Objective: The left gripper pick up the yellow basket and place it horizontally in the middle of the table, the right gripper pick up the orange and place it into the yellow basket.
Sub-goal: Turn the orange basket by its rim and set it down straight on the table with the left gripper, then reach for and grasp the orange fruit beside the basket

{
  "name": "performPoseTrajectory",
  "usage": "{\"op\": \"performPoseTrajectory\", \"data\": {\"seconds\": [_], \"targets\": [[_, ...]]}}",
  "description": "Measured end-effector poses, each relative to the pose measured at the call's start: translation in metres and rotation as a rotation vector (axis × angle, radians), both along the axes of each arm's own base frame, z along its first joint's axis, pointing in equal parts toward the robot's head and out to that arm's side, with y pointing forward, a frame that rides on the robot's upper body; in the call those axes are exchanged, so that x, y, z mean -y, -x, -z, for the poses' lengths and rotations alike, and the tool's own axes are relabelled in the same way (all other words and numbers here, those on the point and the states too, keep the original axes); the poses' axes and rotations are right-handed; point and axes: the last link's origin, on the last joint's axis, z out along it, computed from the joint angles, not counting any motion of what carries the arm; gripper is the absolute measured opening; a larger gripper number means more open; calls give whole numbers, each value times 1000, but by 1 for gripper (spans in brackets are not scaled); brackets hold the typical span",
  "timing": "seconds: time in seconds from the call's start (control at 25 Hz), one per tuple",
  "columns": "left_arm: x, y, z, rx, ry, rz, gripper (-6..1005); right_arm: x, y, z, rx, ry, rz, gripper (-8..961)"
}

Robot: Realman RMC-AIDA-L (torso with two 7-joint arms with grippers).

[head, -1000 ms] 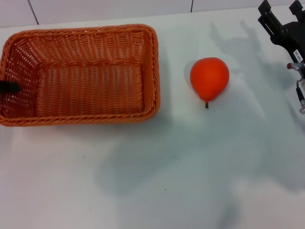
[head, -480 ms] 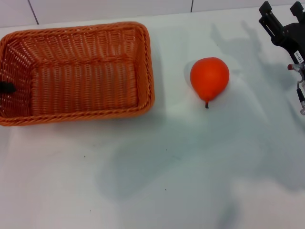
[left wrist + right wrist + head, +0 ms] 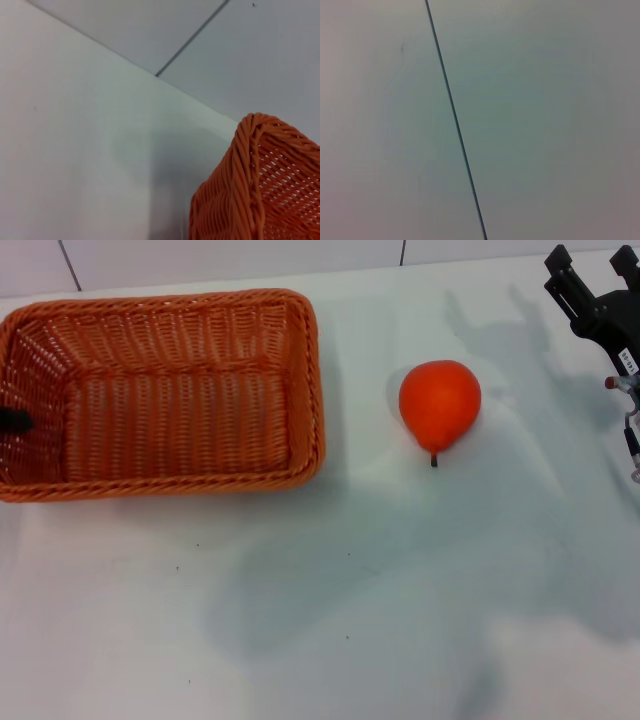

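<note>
Since a second ago the yellow basket (image 3: 160, 395) has slid toward 9 o'clock and squared up on the table (image 3: 350, 590), so you're mid-placement, not yet centred. Left gripper (image 3: 12, 419) sits at its 9 o'clock wall; can't tell whether it's clamped. Orange (image 3: 440, 405) is untouched at 3 o'clock of the basket. Right gripper (image 3: 590, 295) is parked at 1 o'clock, jaws apart, holding nothing.

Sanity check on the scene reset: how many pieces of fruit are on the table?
1. The orange lies on the table, to the right of the yellow basket and apart from it. The basket's inside holds no fruit; none seems hidden.
</note>
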Motion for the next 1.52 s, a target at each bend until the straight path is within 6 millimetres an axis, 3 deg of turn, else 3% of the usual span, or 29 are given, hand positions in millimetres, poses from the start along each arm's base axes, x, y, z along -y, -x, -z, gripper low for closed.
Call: {"op": "performPoseTrajectory", "data": {"seconds": [0.32,0.72,1.08,1.36,1.52], "targets": [[0,0,-2,-15,-23,-5,239,0,0,0,0,-2,-3,932],[-2,-4,-8,-10,-83,59,689,1,0,0,0,-1,-1,923],[-4,-10,-31,-17,-213,152,890,0,1,2,5,10,-5,915],[7,-10,-62,32,-574,338,921,1,11,16,-8,128,-68,909],[14,-11,-63,74,-680,396,921,2,17,32,-8,236,-98,906]]}}
